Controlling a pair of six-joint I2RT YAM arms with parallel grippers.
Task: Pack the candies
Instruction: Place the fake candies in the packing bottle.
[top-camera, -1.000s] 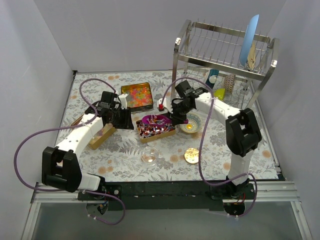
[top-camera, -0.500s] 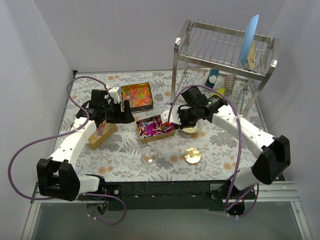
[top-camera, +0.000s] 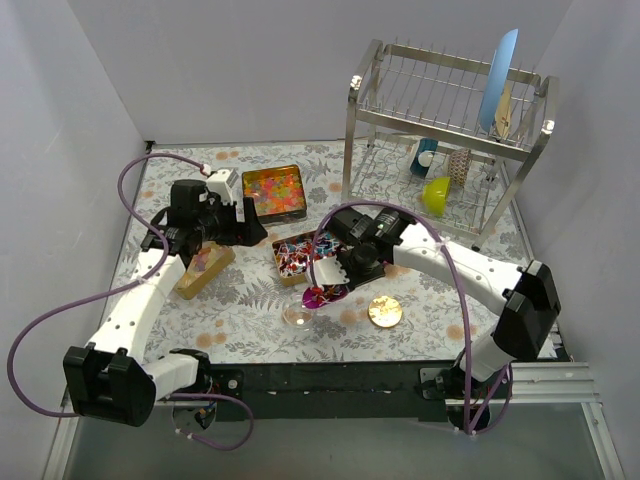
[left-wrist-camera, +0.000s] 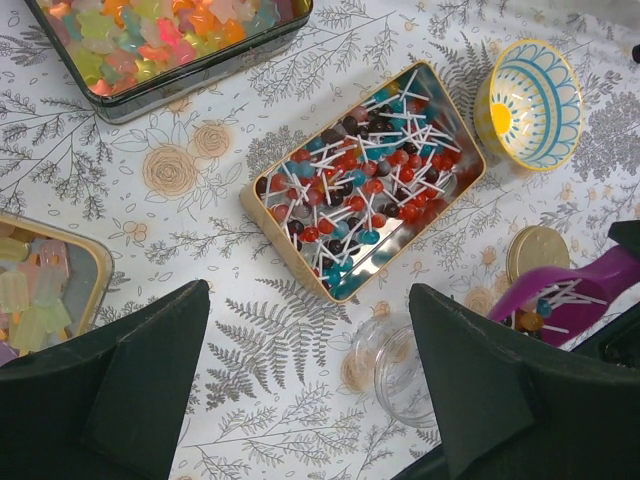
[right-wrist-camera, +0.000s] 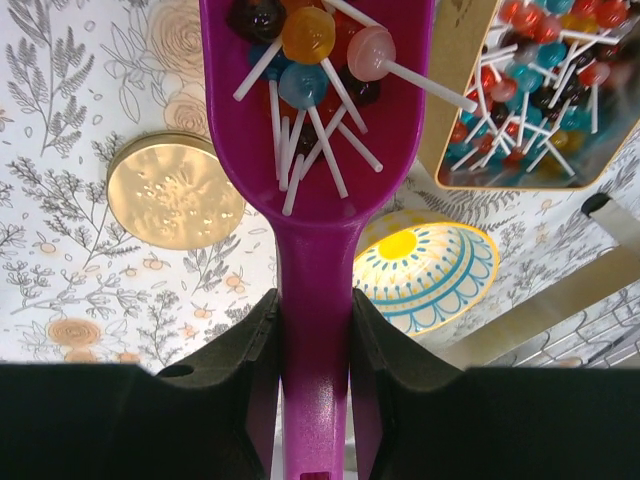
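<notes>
Right tool (right-wrist-camera: 314, 350) clamps the purple scoop (right-wrist-camera: 316, 230), loaded with candies (right-wrist-camera: 300, 60), just nearside of the lollipop tin (left-wrist-camera: 262, 215), beside the glass jar (left-wrist-camera: 395, 365). More candies fill that tin. Left tool (left-wrist-camera: 305, 330) hovers left of it, spread wide and empty.

Three tins (top-camera: 273, 190) of candies (left-wrist-camera: 360, 170), one scoop (right-wrist-camera: 318, 150), one jar (top-camera: 298, 313), one lid (top-camera: 384, 311), one bowl (left-wrist-camera: 530, 105).

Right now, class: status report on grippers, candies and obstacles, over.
Left gripper open, empty. Right gripper shut on purple scoop, loaded with candies. Jar close by, gold lid lying apart from it.
</notes>
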